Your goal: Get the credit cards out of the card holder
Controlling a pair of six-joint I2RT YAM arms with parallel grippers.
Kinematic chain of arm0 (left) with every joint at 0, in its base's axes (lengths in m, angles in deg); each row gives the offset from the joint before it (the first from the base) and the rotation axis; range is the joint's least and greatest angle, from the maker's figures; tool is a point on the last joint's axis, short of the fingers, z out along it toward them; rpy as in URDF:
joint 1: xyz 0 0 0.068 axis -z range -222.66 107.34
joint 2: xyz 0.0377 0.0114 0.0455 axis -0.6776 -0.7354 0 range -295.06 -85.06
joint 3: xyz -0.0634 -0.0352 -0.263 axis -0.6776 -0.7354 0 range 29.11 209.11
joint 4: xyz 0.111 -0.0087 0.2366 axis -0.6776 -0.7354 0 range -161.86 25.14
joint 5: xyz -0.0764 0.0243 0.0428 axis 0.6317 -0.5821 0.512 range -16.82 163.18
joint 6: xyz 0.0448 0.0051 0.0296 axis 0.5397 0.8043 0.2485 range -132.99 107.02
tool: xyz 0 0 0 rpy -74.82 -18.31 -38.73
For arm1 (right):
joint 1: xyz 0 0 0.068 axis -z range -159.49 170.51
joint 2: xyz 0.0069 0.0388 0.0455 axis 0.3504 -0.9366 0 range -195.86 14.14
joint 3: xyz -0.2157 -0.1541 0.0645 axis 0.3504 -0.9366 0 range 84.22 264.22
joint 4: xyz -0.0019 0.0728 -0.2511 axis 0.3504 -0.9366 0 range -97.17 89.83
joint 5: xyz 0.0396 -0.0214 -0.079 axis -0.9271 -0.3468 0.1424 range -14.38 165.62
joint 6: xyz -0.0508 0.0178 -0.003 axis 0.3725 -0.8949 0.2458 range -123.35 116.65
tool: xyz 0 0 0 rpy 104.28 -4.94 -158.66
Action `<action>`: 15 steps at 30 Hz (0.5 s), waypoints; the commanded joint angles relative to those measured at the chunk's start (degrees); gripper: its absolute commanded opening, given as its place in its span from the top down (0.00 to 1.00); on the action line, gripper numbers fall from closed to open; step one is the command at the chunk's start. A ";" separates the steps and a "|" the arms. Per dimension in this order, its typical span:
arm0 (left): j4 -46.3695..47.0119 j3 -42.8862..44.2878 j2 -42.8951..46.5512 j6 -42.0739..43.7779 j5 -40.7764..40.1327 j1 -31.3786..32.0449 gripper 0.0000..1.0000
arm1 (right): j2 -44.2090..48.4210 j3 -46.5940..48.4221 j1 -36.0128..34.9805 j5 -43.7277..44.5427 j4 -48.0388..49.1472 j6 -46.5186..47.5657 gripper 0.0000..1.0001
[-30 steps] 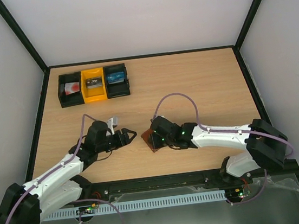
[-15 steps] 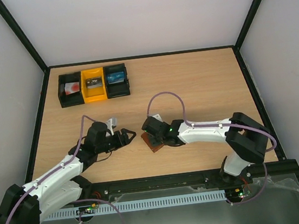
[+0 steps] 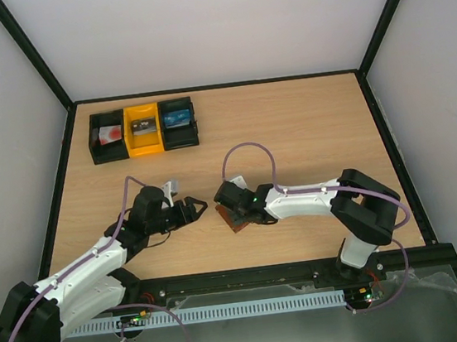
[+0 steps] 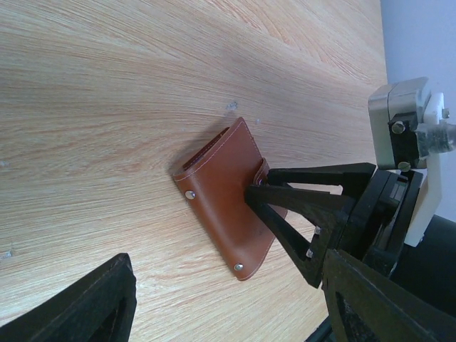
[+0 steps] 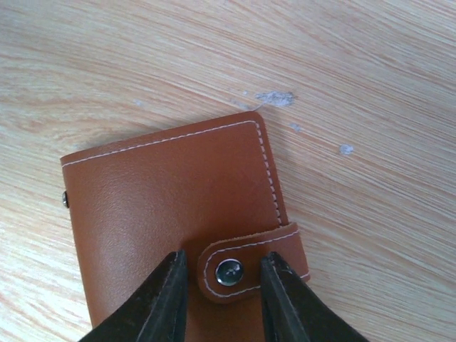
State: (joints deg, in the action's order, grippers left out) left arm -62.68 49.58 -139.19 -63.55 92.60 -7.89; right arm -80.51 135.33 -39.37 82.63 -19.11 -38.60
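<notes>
The brown leather card holder lies closed on the table, its little tab snapped shut. The credit cards are hidden. My right gripper comes down on the card holder from above. Its jaws are narrowly open and stand on either side of the tab, with a small gap on the left side. In the left wrist view its black fingers touch the card holder at the tab end. My left gripper hovers open just left of the card holder, with nothing in it.
A row of black and yellow bins with small items stands at the back left. Black frame rails edge the wooden table. A purple cable loops above the right arm.
My right gripper has slid a little left over the card holder and its jaws have narrowed around the tab. The right arm's elbow has shifted left. The left arm has barely moved.
</notes>
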 commanded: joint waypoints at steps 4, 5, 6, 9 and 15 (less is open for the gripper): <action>-0.15 -0.55 -0.19 0.99 -0.52 0.14 0.27 | -1.29 0.91 0.01 4.26 -1.87 0.62 0.82; -0.20 -0.64 -0.13 0.99 -0.62 0.19 0.27 | -1.31 0.91 -0.06 4.35 -1.89 0.54 0.84; -0.27 -0.65 -0.15 0.98 -0.69 0.21 0.27 | -1.25 0.92 -0.04 4.33 -1.97 0.46 0.85; -0.49 -0.74 -0.08 1.00 -0.70 0.18 0.27 | -0.74 0.62 -0.06 4.35 -1.82 0.32 0.90; -0.77 -0.69 0.02 0.67 -0.87 0.19 0.26 | 0.28 0.06 -0.05 3.60 -1.18 0.19 0.98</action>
State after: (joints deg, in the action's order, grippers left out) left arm -62.99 49.58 -139.21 -63.35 92.38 -7.89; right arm -80.58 135.49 -39.37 85.56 -18.98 -38.31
